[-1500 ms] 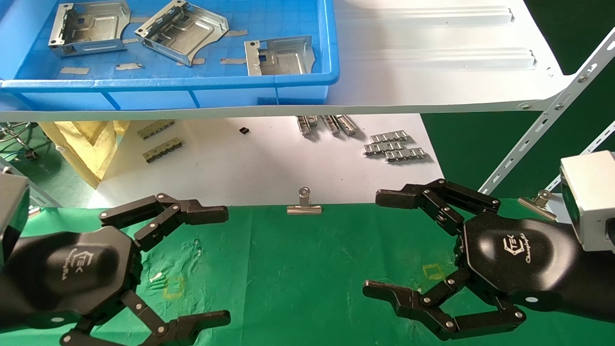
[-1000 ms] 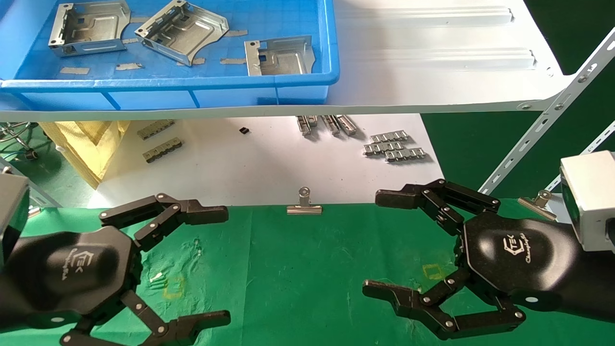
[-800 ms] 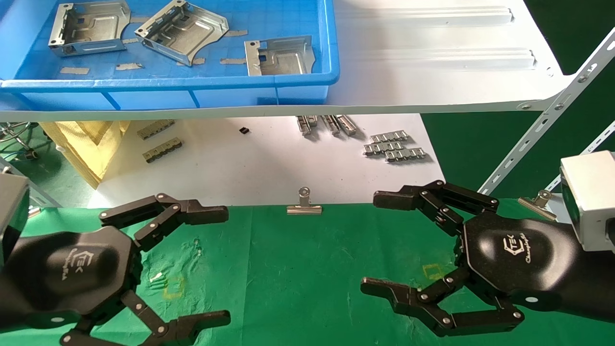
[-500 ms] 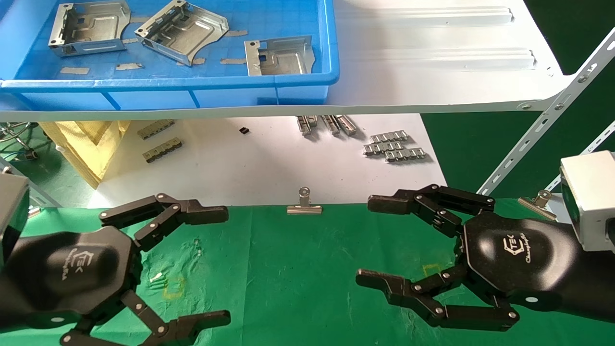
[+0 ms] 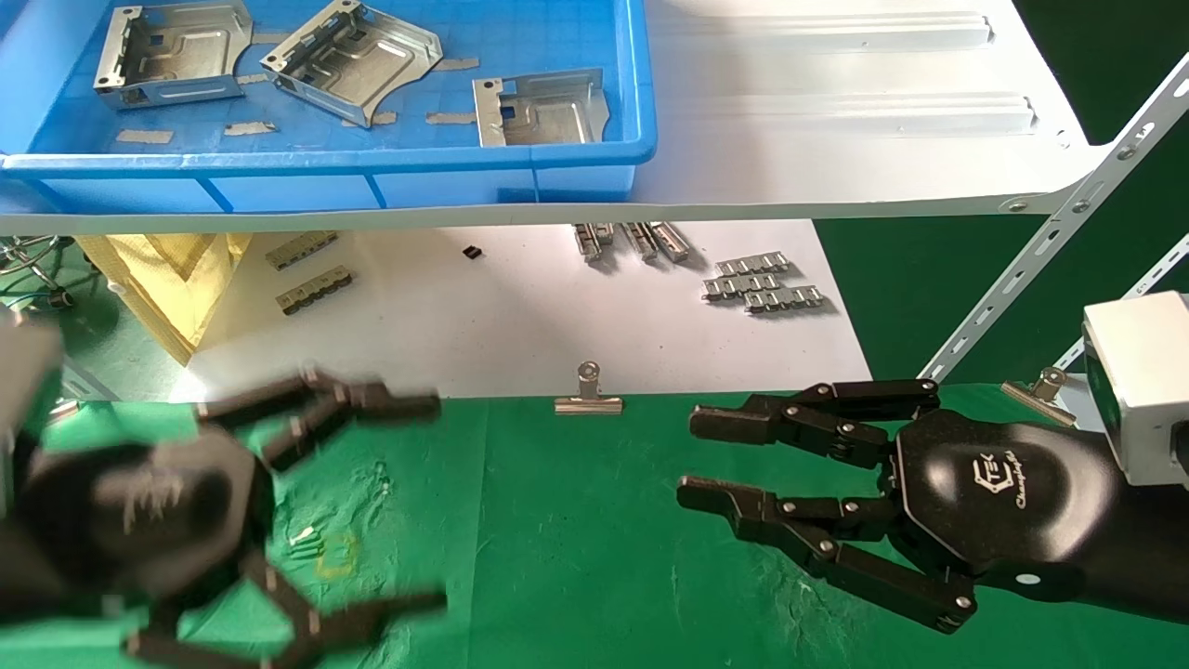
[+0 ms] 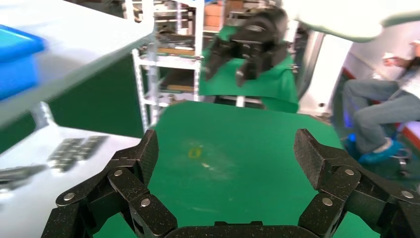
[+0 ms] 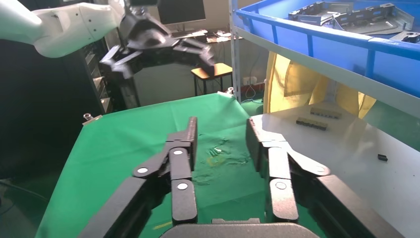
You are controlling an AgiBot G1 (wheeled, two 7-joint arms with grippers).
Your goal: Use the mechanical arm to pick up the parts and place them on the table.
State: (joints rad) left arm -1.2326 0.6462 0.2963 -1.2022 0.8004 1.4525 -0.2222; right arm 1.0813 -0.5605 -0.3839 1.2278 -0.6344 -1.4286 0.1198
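Three silvery sheet-metal parts [image 5: 358, 60] lie in a blue tray [image 5: 325, 163] on the white shelf [image 5: 836, 111], far above both grippers; they also show in the right wrist view [image 7: 346, 12]. My left gripper [image 5: 429, 506] hovers over the left of the green table [image 5: 576, 520], blurred, jaws wide open and empty [image 6: 228, 146]. My right gripper [image 5: 695, 457] hovers over the table's right side, its fingers drawn close and parallel with a clear gap, empty [image 7: 221, 126].
Binder clips [image 5: 588, 395] [image 5: 1040, 388] pin the cloth's far edge. Beyond it a white sheet [image 5: 520, 316] holds small link strips [image 5: 762, 283]. A slanted perforated shelf brace [image 5: 1050, 242] stands at the right. A yellow bag [image 5: 176, 279] lies far left.
My right gripper's fingers have closed in from wide open to a narrow gap. My left arm, still until now, has begun to move and shows blurred.
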